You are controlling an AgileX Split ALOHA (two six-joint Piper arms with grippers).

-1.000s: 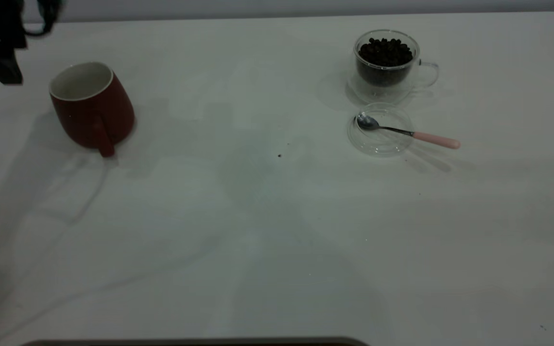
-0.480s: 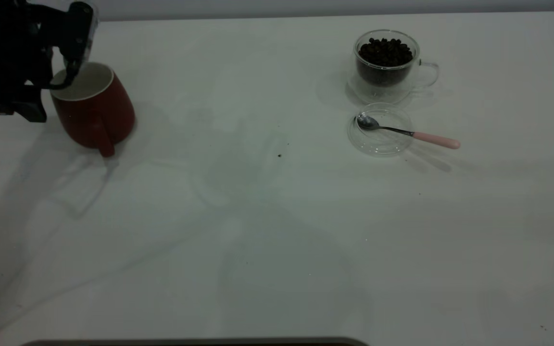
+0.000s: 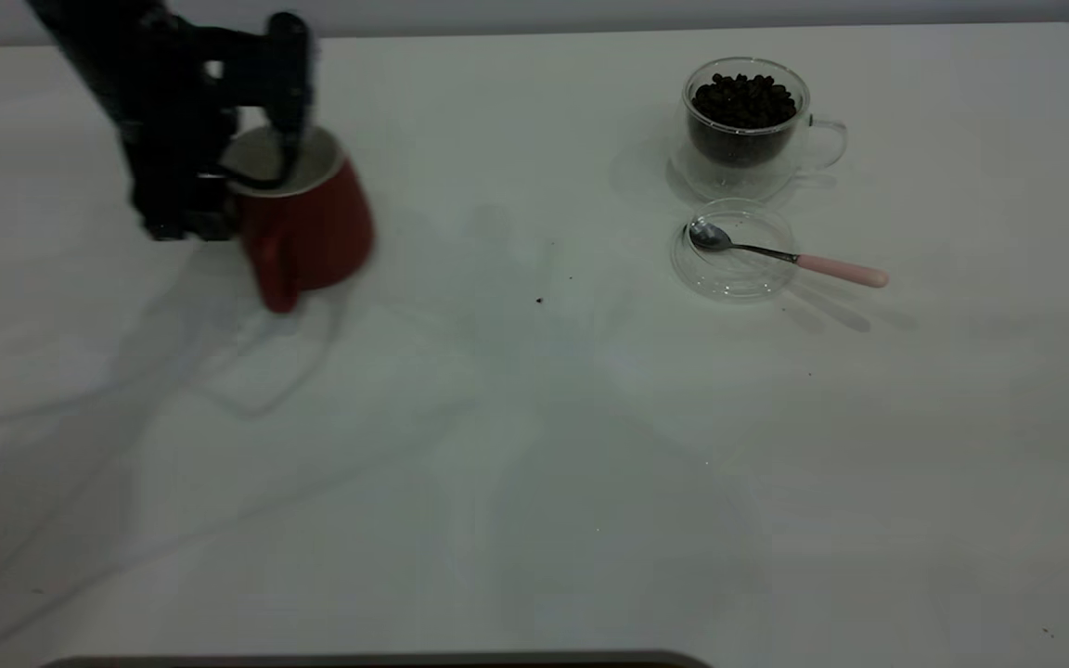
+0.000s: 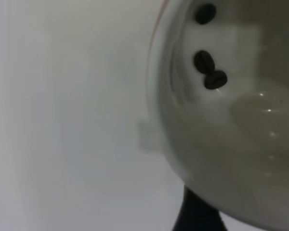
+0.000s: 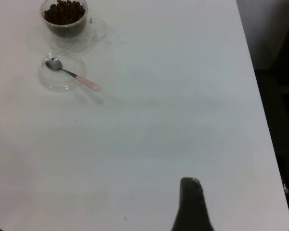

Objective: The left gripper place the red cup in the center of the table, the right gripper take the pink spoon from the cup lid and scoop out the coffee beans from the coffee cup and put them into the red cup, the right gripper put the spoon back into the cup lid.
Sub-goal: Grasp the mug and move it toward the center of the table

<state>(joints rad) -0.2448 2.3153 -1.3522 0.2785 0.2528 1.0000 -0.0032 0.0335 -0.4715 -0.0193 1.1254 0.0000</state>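
Observation:
My left gripper (image 3: 251,176) is against the left outside of the red cup (image 3: 316,227), at the table's far left-centre. In the left wrist view the cup's pale inside (image 4: 231,144) fills the right half of the picture, with three coffee beans (image 4: 204,62) in it and one dark finger (image 4: 195,216) below it. The glass coffee cup (image 3: 744,116) full of beans stands at the far right. The pink-handled spoon (image 3: 790,257) lies with its bowl in the clear cup lid (image 3: 729,276) just in front of it. In the right wrist view only one finger (image 5: 190,207) of the right gripper shows, far from the spoon (image 5: 72,74).
The white table (image 3: 534,464) has a few dark specks near its middle (image 3: 539,300). Its right edge (image 5: 262,120) shows in the right wrist view, with dark floor beyond.
My left gripper came in from the far left, came down at the red cup's left side and has moved the cup to the right. The spoon, lid and glass cup have not moved.

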